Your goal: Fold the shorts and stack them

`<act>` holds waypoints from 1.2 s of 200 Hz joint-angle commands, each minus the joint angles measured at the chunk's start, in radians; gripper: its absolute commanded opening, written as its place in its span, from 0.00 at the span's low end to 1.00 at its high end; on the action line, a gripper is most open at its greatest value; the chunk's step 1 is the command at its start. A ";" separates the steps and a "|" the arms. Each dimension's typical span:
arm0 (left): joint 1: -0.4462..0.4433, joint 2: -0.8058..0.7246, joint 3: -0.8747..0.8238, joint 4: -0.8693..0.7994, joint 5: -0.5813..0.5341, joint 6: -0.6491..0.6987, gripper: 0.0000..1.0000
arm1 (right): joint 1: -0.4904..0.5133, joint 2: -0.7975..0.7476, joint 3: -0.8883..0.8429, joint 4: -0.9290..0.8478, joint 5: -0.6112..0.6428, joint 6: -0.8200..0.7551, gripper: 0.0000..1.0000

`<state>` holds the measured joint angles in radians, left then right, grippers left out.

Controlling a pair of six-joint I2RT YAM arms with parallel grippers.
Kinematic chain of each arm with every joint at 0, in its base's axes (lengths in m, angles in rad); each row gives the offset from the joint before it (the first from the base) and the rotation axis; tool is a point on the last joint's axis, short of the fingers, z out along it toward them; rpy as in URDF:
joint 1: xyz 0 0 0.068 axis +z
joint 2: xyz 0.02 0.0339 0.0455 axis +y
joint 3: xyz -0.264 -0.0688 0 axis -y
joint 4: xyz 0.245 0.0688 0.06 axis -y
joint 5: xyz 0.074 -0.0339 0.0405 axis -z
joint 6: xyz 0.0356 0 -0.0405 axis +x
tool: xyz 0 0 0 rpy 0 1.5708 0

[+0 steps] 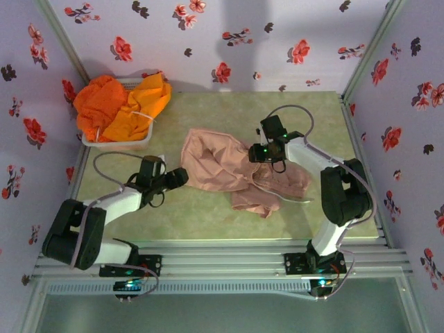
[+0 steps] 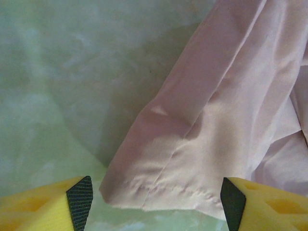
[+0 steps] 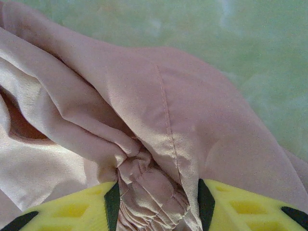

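Right gripper (image 3: 158, 204) astride pink shorts (image 3: 192, 120) — fingertips cut off, grip unclear

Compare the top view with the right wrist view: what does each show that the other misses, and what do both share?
Top, not wrist: a basket holding orange shorts at the far left, and the left hand beside the pink shorts' edge. Wrist, not top: the gathered waistband bunched between the right hand's open fingers, and a stitched seam. Both: the pink shorts crumpled on the green table.
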<state>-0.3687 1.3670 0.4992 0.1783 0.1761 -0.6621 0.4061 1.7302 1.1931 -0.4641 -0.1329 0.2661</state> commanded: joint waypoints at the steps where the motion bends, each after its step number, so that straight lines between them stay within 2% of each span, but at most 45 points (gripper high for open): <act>1: 0.011 0.041 0.049 0.040 0.019 0.037 0.72 | 0.005 0.012 -0.016 0.020 -0.012 0.009 0.47; 17: 0.013 0.074 0.066 0.045 0.019 0.048 0.71 | 0.007 0.016 -0.019 0.022 -0.013 0.009 0.43; 37: 0.017 0.121 0.096 0.047 0.019 0.065 0.69 | 0.009 0.023 -0.014 0.013 -0.009 0.007 0.44; 95: 0.023 0.224 0.167 0.043 0.037 0.082 0.50 | 0.010 -0.028 -0.009 -0.026 0.044 -0.021 0.47; 115: 0.024 0.224 0.166 0.045 0.054 0.077 0.36 | 0.011 -0.054 -0.008 -0.044 0.075 -0.030 0.50; 138: 0.024 0.187 0.163 0.021 0.054 0.087 0.08 | 0.010 -0.104 -0.008 -0.065 0.107 -0.034 0.53; 147: 0.025 0.158 0.167 -0.003 0.050 0.100 0.00 | 0.011 -0.129 -0.007 -0.075 0.111 -0.034 0.53; 191: 0.025 -0.030 0.211 -0.166 -0.032 0.185 0.00 | 0.050 -0.190 0.008 -0.126 0.107 -0.046 0.53; 240: 0.026 -0.019 0.209 -0.197 -0.048 0.201 0.00 | 0.060 -0.132 -0.018 -0.096 0.087 0.026 0.52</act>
<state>-0.3531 1.3266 0.7063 0.0376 0.1566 -0.4900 0.4641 1.5646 1.1923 -0.5594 -0.0490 0.2497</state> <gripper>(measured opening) 0.045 0.523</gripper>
